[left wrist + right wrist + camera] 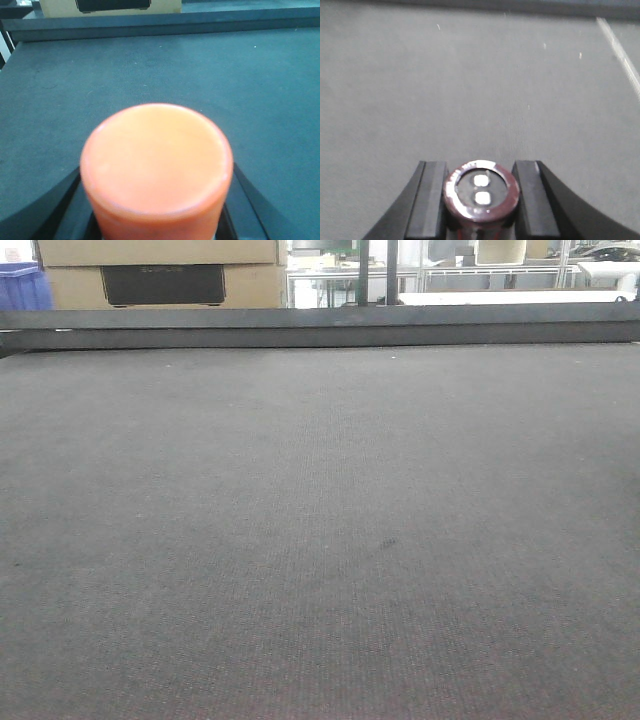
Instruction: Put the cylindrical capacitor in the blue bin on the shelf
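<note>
First, hold the right gripper (480, 172) clamped narrowly on the cylindrical capacitor (481, 190), with both black fingers (432, 200) pressed against opposite sides of its rim. Allow no slackening before the bin.

Read the orientation from the right wrist view:
- Silvery end face with two bright terminals turned back toward the camera.
- Long axis running roughly along the fingers and away from the lens.
- Body almost wholly hidden behind that face.

Carry it in that attitude and avoid rolling the wrist, judging a short round body apt to pivot between flat pads. Cannot tell whether resting on the table (470, 75) or lifted just clear of it; confirm a gap before any sideways travel.

Leave the left gripper (156, 182) as found, spread wide and closed about an orange cylinder (156, 155). Hold that arm out of the transfer path.

Next, move over the dark table top toward its far edge (320, 335), staying high enough to clear the dark rail along it. Look beyond the far left corner for the blue bin (22, 288), partly cut off by the picture, beside stacked cardboard boxes (160, 265). Cannot confirm a steel shelf under that bin, nor an open mouth; verify both before release.

Lower with the long axis upright or slightly tilted into the bin, then spread the fingers only once inside the rim.
</note>
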